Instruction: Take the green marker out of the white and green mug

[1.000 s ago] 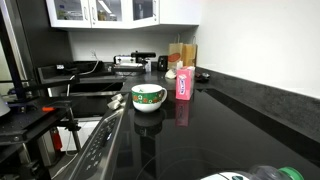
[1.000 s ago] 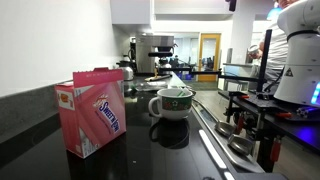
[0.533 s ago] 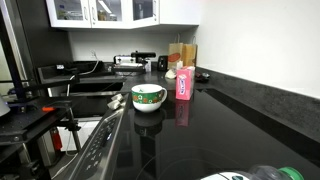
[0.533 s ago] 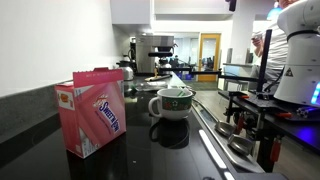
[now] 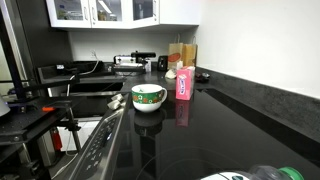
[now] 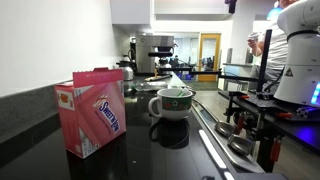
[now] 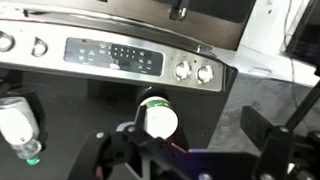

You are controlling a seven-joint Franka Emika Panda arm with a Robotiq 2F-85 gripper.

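The white and green mug (image 5: 148, 96) is being shown mid-frame on the black countertop (image 5: 235, 125); the green marker inside can be discerned. The spread gripper (image 7: 190, 135) should be centred over its rim before descent.

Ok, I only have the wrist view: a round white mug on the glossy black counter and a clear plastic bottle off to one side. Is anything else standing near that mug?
Observer: Yes, a tall pink carton stands on the black countertop, apart from the white and green mug.
Operator: Any markings on the mug's outside?
Observer: A green patterned band runs round it.
Operator: Am I down near its rim?
Observer: No; in both exterior views nothing hangs close over the rim.
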